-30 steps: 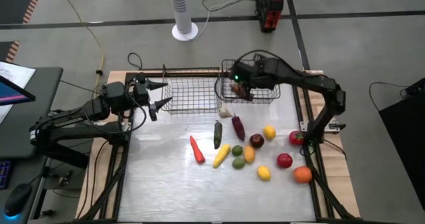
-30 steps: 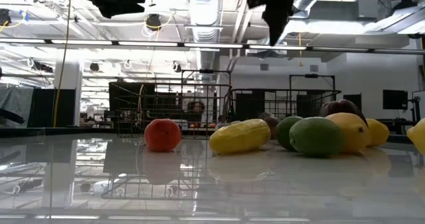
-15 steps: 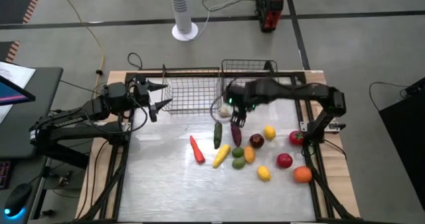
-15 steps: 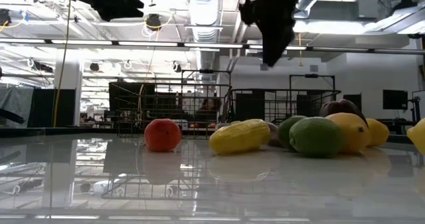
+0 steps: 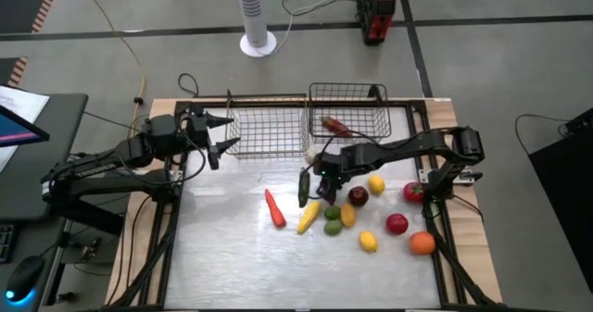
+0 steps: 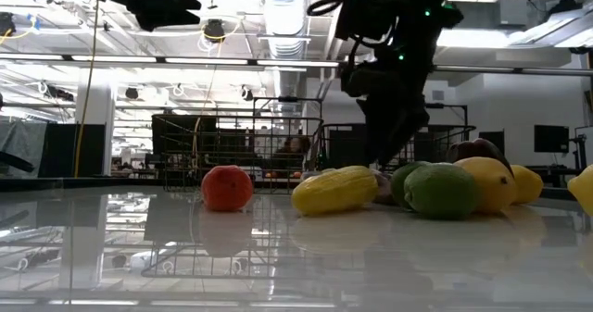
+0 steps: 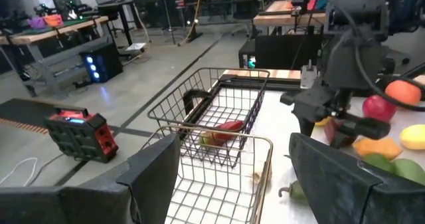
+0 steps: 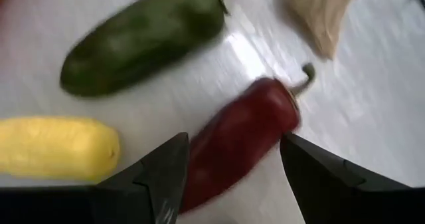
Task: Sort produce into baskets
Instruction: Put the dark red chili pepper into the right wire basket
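Observation:
My right gripper (image 5: 329,171) is open, low over the produce in the table's middle. In the right wrist view its fingers stand on either side of a long maroon pepper (image 8: 246,134), which lies on the table. A long green pepper (image 8: 143,38) and a long yellow piece (image 8: 56,147) lie beside it. My left gripper (image 5: 220,132) is open and empty at the left end of the lighter silver basket (image 5: 269,127). The darker basket (image 5: 350,113) holds a long red piece (image 5: 335,125).
Loose produce lies to the right of and nearer than the maroon pepper: a maroon ball (image 5: 358,196), yellow ones (image 5: 375,184), red ones (image 5: 397,223), an orange one (image 5: 422,243), green ones (image 5: 332,227). A long red piece (image 5: 275,208) lies apart to the left. A pale garlic bulb (image 5: 315,155) lies by the baskets.
My right gripper has left the darker basket, gone toward the table's near edge and come down over the maroon pepper. A long red piece now shows inside the darker basket.

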`<action>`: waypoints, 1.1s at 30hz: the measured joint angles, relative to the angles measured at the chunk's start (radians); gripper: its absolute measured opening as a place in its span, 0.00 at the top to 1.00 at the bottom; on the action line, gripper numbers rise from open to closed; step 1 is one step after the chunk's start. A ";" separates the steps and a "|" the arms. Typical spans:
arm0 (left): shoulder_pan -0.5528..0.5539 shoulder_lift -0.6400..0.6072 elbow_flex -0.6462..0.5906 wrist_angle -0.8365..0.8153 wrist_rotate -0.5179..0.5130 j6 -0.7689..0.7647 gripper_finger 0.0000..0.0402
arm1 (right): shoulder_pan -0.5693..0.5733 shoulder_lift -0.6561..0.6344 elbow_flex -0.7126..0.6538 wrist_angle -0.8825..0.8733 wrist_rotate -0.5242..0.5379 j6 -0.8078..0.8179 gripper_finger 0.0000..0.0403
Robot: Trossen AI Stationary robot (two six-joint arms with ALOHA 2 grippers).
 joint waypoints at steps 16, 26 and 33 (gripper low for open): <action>0.000 0.000 0.000 0.004 0.000 0.017 0.32 | -0.010 0.082 -0.073 0.128 0.006 -0.026 0.34; 0.000 0.000 0.000 0.009 0.000 0.017 0.32 | 0.021 0.091 -0.071 0.106 0.044 -0.171 0.49; 0.000 0.000 0.000 0.009 0.000 0.017 0.32 | 0.013 0.090 0.036 -0.060 0.035 -0.223 0.59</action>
